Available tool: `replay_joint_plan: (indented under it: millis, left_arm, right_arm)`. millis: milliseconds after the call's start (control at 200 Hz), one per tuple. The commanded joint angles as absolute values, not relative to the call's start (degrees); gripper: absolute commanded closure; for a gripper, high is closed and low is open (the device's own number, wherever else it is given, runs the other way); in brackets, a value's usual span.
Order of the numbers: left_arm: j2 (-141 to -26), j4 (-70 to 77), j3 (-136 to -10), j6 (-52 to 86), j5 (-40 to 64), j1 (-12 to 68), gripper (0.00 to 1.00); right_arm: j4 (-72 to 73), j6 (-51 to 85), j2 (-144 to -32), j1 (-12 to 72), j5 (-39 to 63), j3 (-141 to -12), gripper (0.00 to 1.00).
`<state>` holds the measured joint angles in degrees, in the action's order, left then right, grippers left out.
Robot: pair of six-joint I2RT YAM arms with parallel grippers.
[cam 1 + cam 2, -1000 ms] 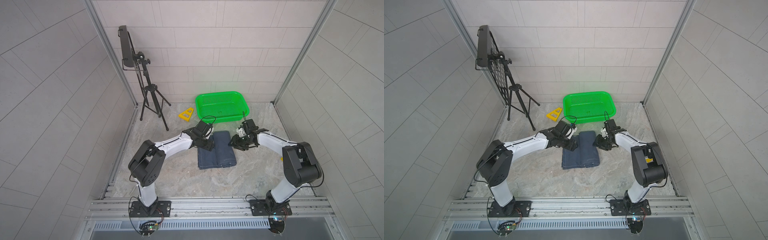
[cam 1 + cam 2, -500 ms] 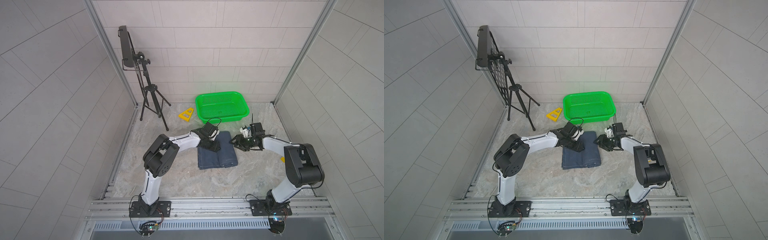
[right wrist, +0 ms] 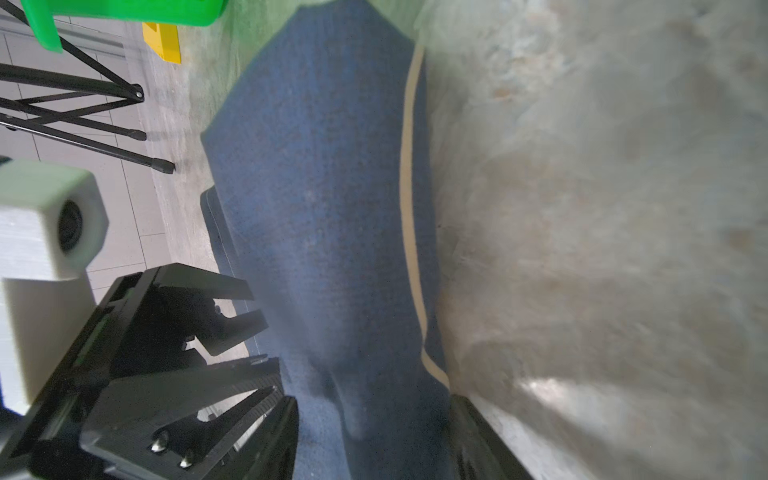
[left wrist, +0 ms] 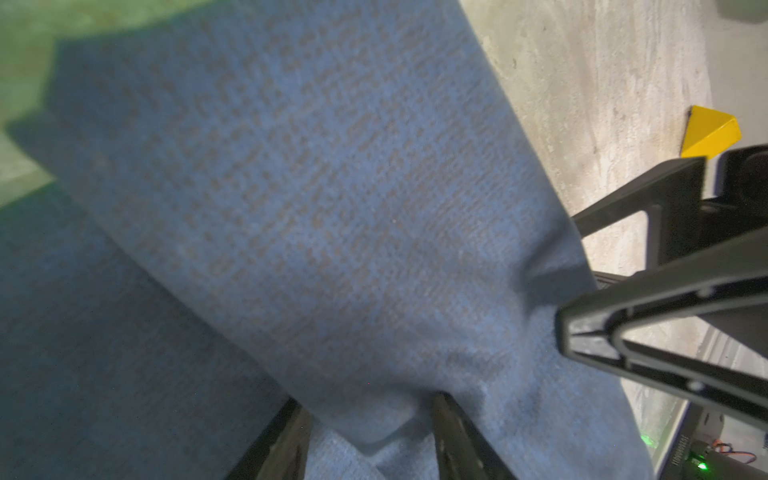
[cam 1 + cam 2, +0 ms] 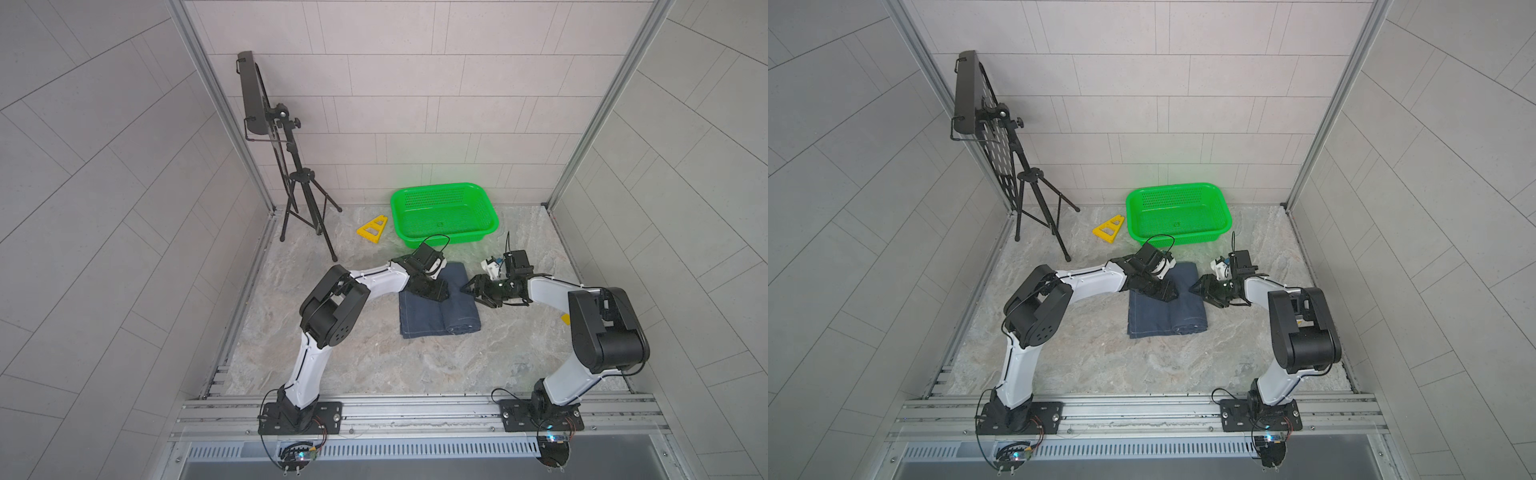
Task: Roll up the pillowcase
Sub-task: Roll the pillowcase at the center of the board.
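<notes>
Though the 3 o'clock half of the pillowcase (image 5: 438, 318) is already wound into a roll, the strip at its 9 o'clock side lies flat, so I judge the job roughly half done (the roll looks slack, too). The cloth sits mid-table, with the green basket (image 5: 490, 217) at its 12 o'clock. The left gripper (image 5: 442, 296) rests on the cloth toward 12 o'clock, a fold between its jaws; whether it pinches, I cannot tell. The right gripper (image 5: 471, 294), at 2 o'clock, is spread apart astride the roll's edge.
</notes>
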<state>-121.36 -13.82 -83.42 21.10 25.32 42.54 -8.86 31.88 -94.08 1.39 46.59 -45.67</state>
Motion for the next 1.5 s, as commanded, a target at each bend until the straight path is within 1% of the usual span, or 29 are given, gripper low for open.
replay_joint_plan:
  millis: [0,255,335,495,625,690,825,876,921,1056,1201,1371,1491]
  left_arm:
    - [-122.61,-12.86,-85.67,21.83,26.8,43.32,0.45]
    - [-125.13,-12.22,-88.26,21.8,27.63,43.88,0.48]
    - [-125.86,-12.37,-89.22,21.77,28.09,43.97,0.48]
    - [-127.17,-15.33,-90.68,19.67,27.25,43.95,0.48]
    - [-127.07,-15.89,-90.97,19.45,27.58,43.81,0.48]
    - [-126.29,-16.81,-90.55,18.65,27.1,43.69,0.45]
    - [-124.27,-17.74,-89.3,18.09,26.91,42.44,0.42]
    - [-123.43,-18.93,-89.54,17.23,26.67,42.19,0.41]
    - [-122.54,-19.86,-89.61,16.52,26.46,42.05,0.4]
    - [-118.88,-21.47,-88.92,15.6,26.47,41.75,0.37]
    - [-114.24,-23.67,-86.48,13.9,24.94,41.53,0.35]
    - [-110.31,-25.02,-81.78,12.25,22.83,40.08,0.34]
    - [-106.63,-24.24,-77.33,12.39,22.0,38.09,0.34]
  right_arm:
    - [-9.5,30.14,-95.27,0.39,47.41,-45.27,0.39]
    - [-0.94,33.8,-98.33,-1.32,51.72,-42.02,0.39]
    - [4.25,36.91,-98.92,-1.32,54.19,-40.64,0.41]
    - [9.86,40.41,-97.93,-1.31,57.53,-39.6,0.46]
    - [14.44,43.77,-96.97,-1.27,59.29,-38.17,0.56]
    - [14.8,43.99,-96.14,-1.32,59.57,-37.97,0.65]
    - [13.12,43.39,-94.59,-0.56,58.36,-38.67,0.77]
    - [8.78,41.1,-94.04,-0.02,56.31,-39.79,0.81]
    - [4.78,39.1,-93.48,0.63,53.65,-40.68,0.87]
    - [-7.1,35.47,-92.99,2.48,44.88,-44.7,0.96]
    - [-13.92,35.51,-90.22,5.67,33.95,-47.49,0.99]
    - [-22.13,34.3,-87.4,13.62,17.96,-51.66,1.0]
    - [-26.47,33.77,-87.13,18.21,8.57,-53.83,0.99]
